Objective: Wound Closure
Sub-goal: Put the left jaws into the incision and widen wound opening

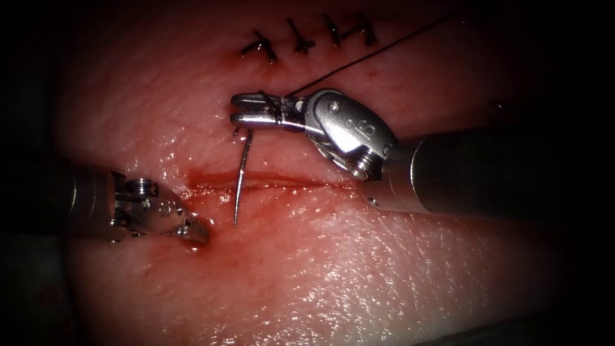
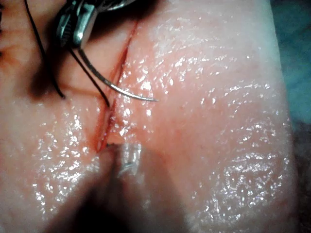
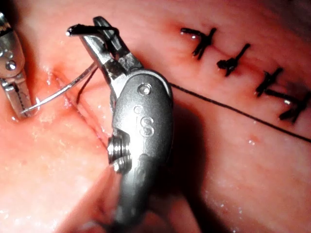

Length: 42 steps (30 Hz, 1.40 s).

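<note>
My right tool (image 1: 234, 109) reaches in from the right, above the cut (image 1: 288, 184). Its jaws are shut on the curved needle (image 1: 241, 173) near the thread end, with dark thread (image 1: 384, 48) wound round them. The needle hangs down across the cut with its tip free over the tissue, not in it. The same tool (image 3: 86, 32) and needle (image 3: 63, 90) show in the right wrist view, and the needle (image 2: 116, 87) in the left wrist view. My left tool (image 1: 202, 234) rests shut on the tissue just left of the needle tip, holding nothing.
Several dark finished stitches (image 1: 307, 35) sit in a row beyond the right tool, also seen as stitches (image 3: 233, 53). Red fluid (image 1: 211, 192) lines the left end of the cut. The tissue (image 1: 384, 275) is wet and glossy.
</note>
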### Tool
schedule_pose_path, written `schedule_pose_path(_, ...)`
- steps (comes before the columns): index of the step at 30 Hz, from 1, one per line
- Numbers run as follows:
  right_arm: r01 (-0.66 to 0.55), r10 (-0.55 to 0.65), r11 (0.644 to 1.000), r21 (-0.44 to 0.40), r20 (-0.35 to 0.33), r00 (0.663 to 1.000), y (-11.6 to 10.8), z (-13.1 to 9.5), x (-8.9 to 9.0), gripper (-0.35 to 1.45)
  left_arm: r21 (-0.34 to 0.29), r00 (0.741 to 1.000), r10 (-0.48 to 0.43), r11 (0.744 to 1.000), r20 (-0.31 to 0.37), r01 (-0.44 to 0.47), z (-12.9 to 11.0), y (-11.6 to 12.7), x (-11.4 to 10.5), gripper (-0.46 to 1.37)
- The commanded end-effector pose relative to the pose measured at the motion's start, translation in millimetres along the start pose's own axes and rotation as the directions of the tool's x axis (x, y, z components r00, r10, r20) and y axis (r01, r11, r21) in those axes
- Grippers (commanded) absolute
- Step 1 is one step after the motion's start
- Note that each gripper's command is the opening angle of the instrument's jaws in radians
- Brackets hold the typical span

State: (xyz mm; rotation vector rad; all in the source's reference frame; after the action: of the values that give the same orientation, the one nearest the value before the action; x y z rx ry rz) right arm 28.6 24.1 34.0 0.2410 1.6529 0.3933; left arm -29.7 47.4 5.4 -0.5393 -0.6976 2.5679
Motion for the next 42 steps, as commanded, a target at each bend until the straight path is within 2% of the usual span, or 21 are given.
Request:
schedule_pose_path(1, 0.0, 0.0, 1.0, -0.004, 0.0, 1.0, 0.1, 0.0, 0.0, -0.35, -0.009, 1.0, 0.005, 1.0, 0.0, -0.005, 0.0, 0.0, 0.0, -0.35)
schedule_pose_path(10, 0.0, 0.0, 1.0, -0.004, 0.0, 1.0, 0.1, 0.0, 0.0, -0.35, -0.011, 1.0, 0.009, 1.0, 0.0, -0.009, -0.2, 0.0, 0.2, -0.35)
schedule_pose_path(22, -0.004, 0.004, 1.0, 0.005, -0.003, 1.0, -0.2, -0.1, 0.3, -0.35, -0.004, 0.995, 0.031, 0.999, -0.099, -0.032, -2.1, -0.3, 1.2, -0.35)
schedule_pose_path(34, -0.01, 0.01, 1.0, 0.013, -0.007, 1.0, -0.5, -0.4, 0.7, -0.35, 0.066, 0.986, 0.05, 0.997, -0.156, -0.04, -3.0, -1.6, 2.6, -0.35)
schedule_pose_path(42, -0.011, 0.011, 1.0, 0.015, -0.007, 1.0, -0.6, -0.5, 0.7, -0.35, 0.08, 0.988, 0.043, 0.996, -0.152, -0.031, -2.6, -2.9, 3.0, -0.35)
